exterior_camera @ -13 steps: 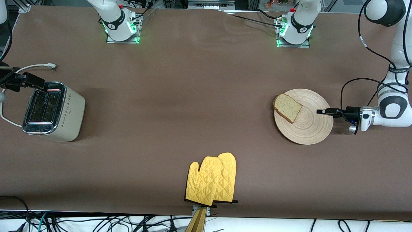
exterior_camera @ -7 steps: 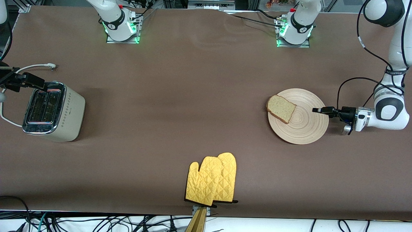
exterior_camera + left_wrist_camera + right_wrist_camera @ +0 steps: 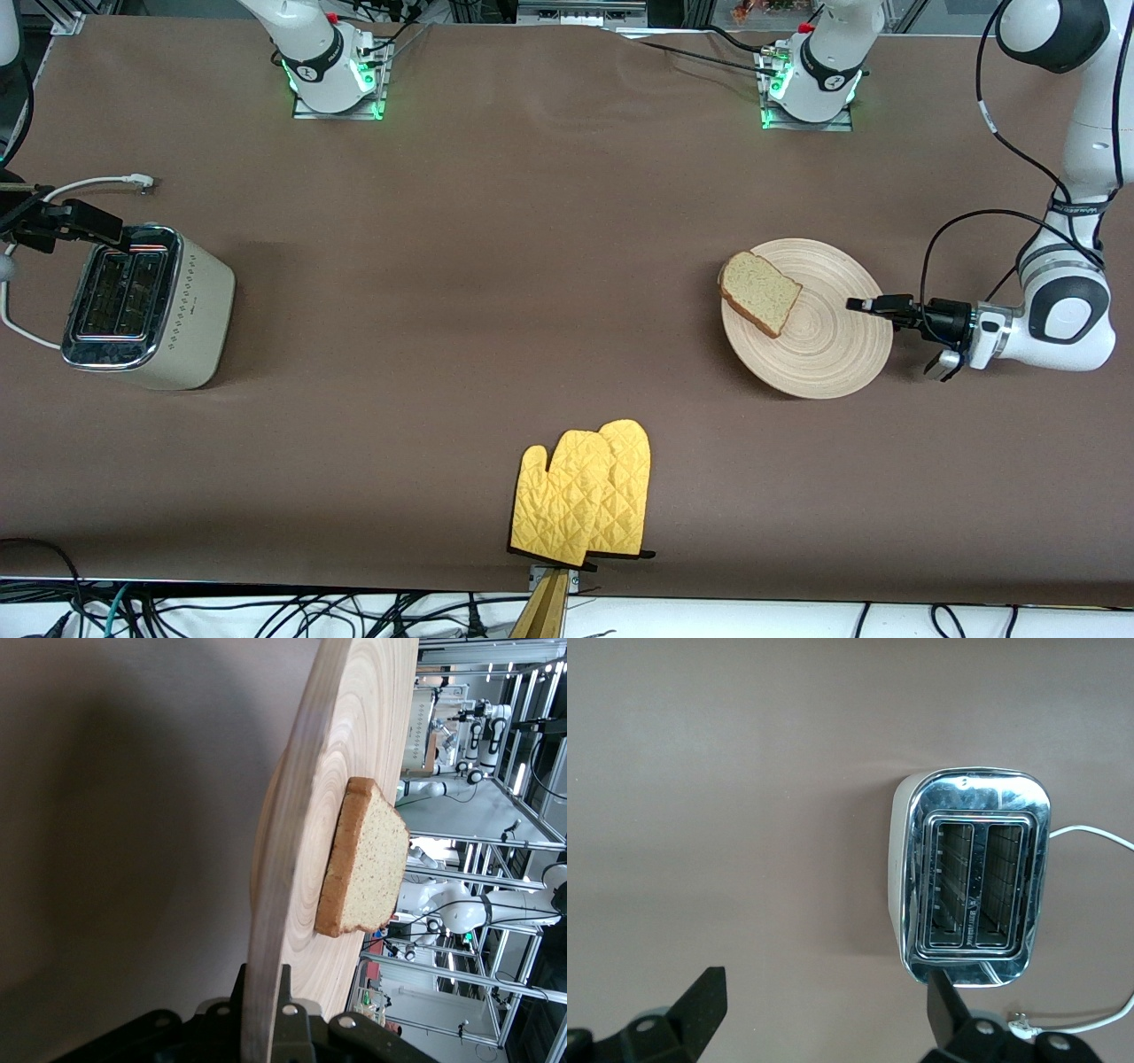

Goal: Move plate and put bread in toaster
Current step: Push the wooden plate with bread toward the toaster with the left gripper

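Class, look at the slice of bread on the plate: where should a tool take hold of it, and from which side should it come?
Grip the bread across its thin faces at the end that overhangs the plate's rim, coming from the right arm's end of the table. That end probably has free space beneath it, while the rest lies flat on the wood. The left tool, shut on the plate's rim, occupies the left arm's end.

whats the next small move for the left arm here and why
Probably keep drawing the plate toward the right arm's end of the table. The left gripper is shut on its rim, the bread rides on it overhanging the edge, and the toaster sits under the open, waiting right gripper, so go slowly.
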`<state>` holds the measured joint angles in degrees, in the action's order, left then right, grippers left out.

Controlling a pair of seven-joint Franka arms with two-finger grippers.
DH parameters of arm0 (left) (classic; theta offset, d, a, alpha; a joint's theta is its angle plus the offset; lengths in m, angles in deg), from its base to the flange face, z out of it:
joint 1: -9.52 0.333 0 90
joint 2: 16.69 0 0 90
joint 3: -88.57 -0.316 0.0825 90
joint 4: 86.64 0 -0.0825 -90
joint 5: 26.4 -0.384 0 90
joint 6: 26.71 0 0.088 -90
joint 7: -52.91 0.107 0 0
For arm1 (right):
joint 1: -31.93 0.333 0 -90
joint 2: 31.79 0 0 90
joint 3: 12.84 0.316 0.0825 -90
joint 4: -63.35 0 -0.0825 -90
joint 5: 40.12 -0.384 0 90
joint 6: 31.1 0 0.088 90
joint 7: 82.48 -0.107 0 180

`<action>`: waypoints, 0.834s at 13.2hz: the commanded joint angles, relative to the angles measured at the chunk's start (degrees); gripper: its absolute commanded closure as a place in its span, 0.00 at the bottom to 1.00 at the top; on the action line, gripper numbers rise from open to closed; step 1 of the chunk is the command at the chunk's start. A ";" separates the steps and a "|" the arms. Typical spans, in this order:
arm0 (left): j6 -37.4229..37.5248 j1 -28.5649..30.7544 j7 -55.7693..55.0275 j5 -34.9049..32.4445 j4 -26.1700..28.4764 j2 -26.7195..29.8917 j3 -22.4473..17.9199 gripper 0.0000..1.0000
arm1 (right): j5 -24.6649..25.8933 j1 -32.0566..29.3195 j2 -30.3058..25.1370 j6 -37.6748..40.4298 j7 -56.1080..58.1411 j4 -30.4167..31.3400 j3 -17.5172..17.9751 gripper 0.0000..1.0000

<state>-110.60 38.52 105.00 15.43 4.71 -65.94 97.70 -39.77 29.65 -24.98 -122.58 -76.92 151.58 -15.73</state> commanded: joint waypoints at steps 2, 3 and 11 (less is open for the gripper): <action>2.33 -6.91 -1.54 5.60 -3.36 -0.49 -0.25 1.00 | 0.01 -0.62 0.57 1.04 0.77 -1.57 0.34 0.00; 2.24 -10.42 -2.60 8.76 -4.06 -1.01 -0.25 1.00 | 0.09 -0.62 0.57 1.04 0.77 -1.57 0.34 0.00; -12.26 -41.78 -6.91 29.68 -4.51 -1.81 -9.54 1.00 | 0.01 -0.62 0.75 0.69 0.86 -1.57 0.34 0.00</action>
<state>-123.99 3.21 99.65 40.58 1.81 -67.64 93.71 -39.77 29.64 -24.91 -122.59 -76.92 151.48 -15.74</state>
